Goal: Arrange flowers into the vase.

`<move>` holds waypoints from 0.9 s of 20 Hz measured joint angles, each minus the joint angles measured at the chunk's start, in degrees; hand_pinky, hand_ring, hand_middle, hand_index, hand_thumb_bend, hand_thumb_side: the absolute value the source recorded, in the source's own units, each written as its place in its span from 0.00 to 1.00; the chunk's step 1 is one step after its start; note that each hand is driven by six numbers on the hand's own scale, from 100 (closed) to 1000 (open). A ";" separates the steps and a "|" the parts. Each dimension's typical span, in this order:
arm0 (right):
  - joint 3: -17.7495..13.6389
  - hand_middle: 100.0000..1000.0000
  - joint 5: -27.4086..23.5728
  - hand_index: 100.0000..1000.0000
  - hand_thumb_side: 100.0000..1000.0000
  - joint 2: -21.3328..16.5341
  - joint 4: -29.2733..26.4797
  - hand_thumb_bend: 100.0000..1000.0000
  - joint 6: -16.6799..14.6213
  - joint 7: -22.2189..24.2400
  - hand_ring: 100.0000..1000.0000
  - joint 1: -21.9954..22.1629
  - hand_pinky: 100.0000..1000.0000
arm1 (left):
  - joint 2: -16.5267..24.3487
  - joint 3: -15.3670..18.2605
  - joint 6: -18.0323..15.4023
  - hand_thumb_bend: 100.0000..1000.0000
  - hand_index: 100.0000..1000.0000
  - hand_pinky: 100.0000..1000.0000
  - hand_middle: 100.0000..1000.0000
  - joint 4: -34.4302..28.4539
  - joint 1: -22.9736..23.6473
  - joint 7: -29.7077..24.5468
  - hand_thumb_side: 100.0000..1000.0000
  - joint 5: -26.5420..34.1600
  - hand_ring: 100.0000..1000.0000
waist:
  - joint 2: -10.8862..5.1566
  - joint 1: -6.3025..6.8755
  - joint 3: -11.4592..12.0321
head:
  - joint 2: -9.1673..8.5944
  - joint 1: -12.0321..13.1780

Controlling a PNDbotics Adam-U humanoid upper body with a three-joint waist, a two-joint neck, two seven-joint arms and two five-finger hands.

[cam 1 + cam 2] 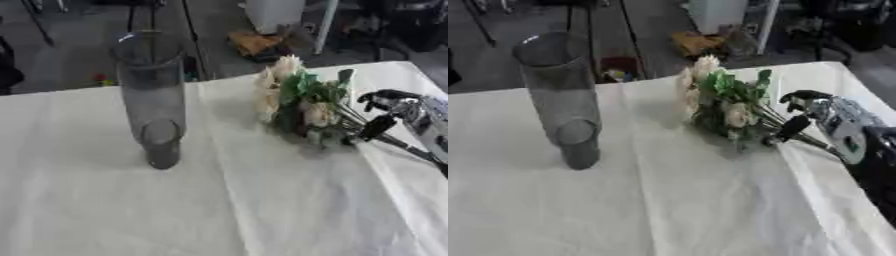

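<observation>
White cloth-covered table (pixel 262 210) bare up front; my right hand (pixel 802 112) is open beside cream-and-green bouquet (pixel 724 107) stems, heads could clip tall grey glass vase (pixel 562 95) and tip it.

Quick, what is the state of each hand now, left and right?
Left hand: not in view.
Right hand: at the stems of the flowers lying on the table; fingers spread beside them, so it looks open.

White-clothed table (pixel 262 210), with upright glass vase (pixel 150 100) and flower bunch (pixel 302 102) well apart.
</observation>
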 measured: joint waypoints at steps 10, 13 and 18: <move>-0.94 0.67 0.15 1.00 0.27 0.36 0.88 0.37 0.98 -7.19 0.87 -0.14 0.71 | -0.48 -0.32 0.02 0.00 0.92 0.82 0.85 0.00 0.00 -0.38 0.83 -0.42 0.78 | 0.47 0.21 0.14 | -0.74 -0.37; -0.93 0.70 0.15 1.00 0.23 0.41 1.42 0.36 0.86 -7.97 0.88 -0.14 0.72 | -0.49 -0.32 -0.01 0.00 0.92 0.82 0.85 0.00 0.00 -0.41 0.83 -0.45 0.78 | 0.68 0.21 0.29 | -0.93 -0.48; -0.97 0.56 0.12 1.00 0.25 0.43 1.82 0.29 0.00 -6.90 0.81 -0.14 0.67 | -0.50 -0.32 -0.01 0.00 0.92 0.82 0.85 0.00 0.00 -0.41 0.83 -0.50 0.78 | 0.79 0.33 0.30 | -0.93 -0.53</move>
